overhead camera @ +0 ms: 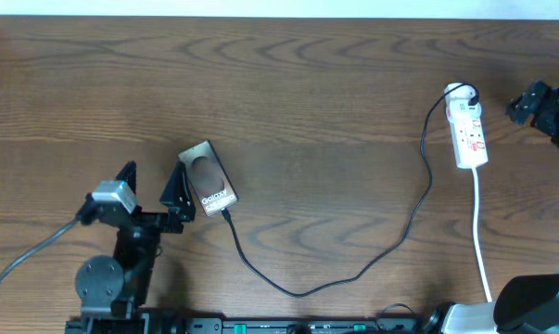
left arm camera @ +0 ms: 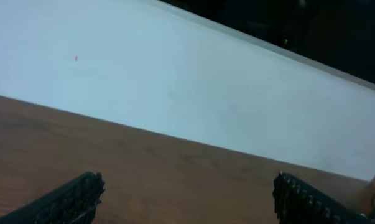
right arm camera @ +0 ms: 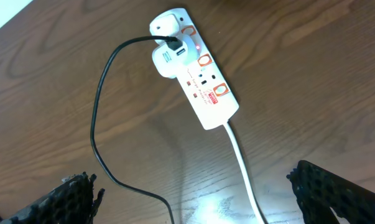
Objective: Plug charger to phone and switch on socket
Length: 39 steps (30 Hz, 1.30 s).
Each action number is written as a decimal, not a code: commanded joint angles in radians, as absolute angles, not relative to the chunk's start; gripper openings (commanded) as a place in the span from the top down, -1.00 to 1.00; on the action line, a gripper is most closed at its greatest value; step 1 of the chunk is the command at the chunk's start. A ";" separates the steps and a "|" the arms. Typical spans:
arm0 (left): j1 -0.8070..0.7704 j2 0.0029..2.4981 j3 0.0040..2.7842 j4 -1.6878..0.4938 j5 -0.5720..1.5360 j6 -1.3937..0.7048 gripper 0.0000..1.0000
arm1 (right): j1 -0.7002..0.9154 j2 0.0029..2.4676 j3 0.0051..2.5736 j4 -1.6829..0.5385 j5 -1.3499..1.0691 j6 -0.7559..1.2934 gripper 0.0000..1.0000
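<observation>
While both grippers (overhead camera: 154,190) (right arm camera: 193,193) gape, the charger's (overhead camera: 307,289) black cable loops from phone (overhead camera: 210,180) to white socket (overhead camera: 469,130)

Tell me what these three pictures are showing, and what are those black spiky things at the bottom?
This is a robot with two arms at a brown wooden table. One picture looks down from above; the other two come from small cameras on the robot's wrists. The black ridged things are its fingers, seen up close. Each pair forms an end effector. The left end effector sits beside the small dark phone with white lettering. The right end effector is near the long white power strip with red markings. A thin black charger cable runs from the power strip to the phone's lower end. Both end effectors are open and hold nothing.
</observation>
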<state>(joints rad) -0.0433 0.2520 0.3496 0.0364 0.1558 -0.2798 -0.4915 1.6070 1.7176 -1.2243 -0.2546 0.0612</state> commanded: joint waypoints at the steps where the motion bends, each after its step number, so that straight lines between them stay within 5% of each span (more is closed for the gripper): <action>1: -0.046 0.168 0.263 0.102 0.128 -0.266 -0.79 | -0.496 1.604 1.720 -1.227 -0.261 0.074 -0.99; 13: -0.042 0.001 0.008 0.291 0.092 -0.266 -0.79 | -0.496 1.604 1.720 -1.227 -0.261 0.074 -0.99; 27: -0.041 0.002 0.004 -0.068 0.049 -0.266 -0.79 | -0.496 1.604 1.720 -1.227 -0.261 0.074 -0.98; 39: -0.041 0.003 0.004 -0.067 0.048 -0.266 -0.79 | -0.496 1.604 1.720 -1.227 -0.261 0.074 -0.99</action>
